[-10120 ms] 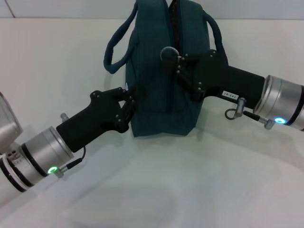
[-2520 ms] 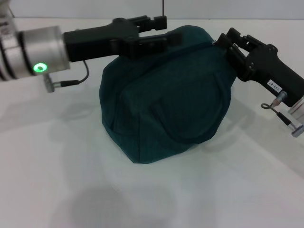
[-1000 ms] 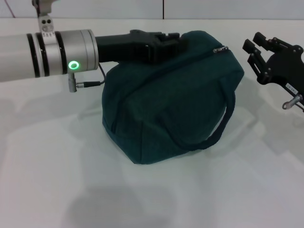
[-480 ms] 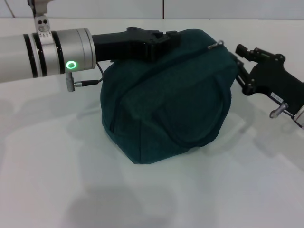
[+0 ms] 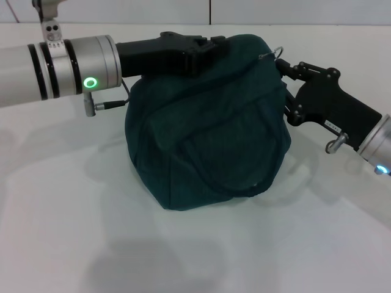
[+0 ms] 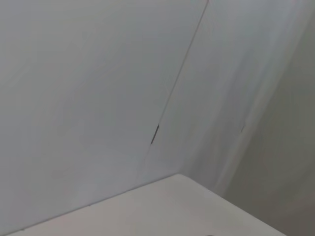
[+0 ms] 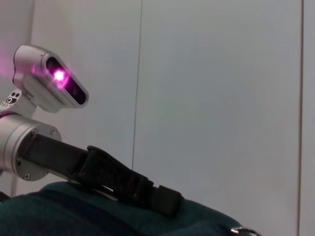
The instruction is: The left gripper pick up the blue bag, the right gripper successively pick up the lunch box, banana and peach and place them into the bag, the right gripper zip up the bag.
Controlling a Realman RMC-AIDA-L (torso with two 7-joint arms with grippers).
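You have the large dark teal-blue fabric bag (image 5: 208,122) sitting bulged and rounded on the white table (image 5: 73,232), with one loop handle (image 5: 244,183) drooping down its near face. The left gripper (image 5: 211,49), a black claw of linked bars on a silver-cuffed arm with a green light, reaches in from the left and is buried in the fabric at the bag's top; it looks clamped on a fold there, though the fingertips themselves are hidden, so treat that grip as likely, not certain. The right wrist view shows the same claw (image 7: 162,199) lying along the bag's crest (image 7: 59,211). The right gripper (image 5: 286,76), the matching black claw, presses against the bag's upper right corner just beside the silver ring zip pull (image 5: 276,52); its fingers are partly apart and not closed on anything. No translucent lunch box, yellow banana or pink peach shows anywhere on the table, and the bag's full shape suggests they are already inside. The top seam appears closed along what you can see, so you are probably at the last stage, the zipping, with only the final stretch of the pull and the release left.
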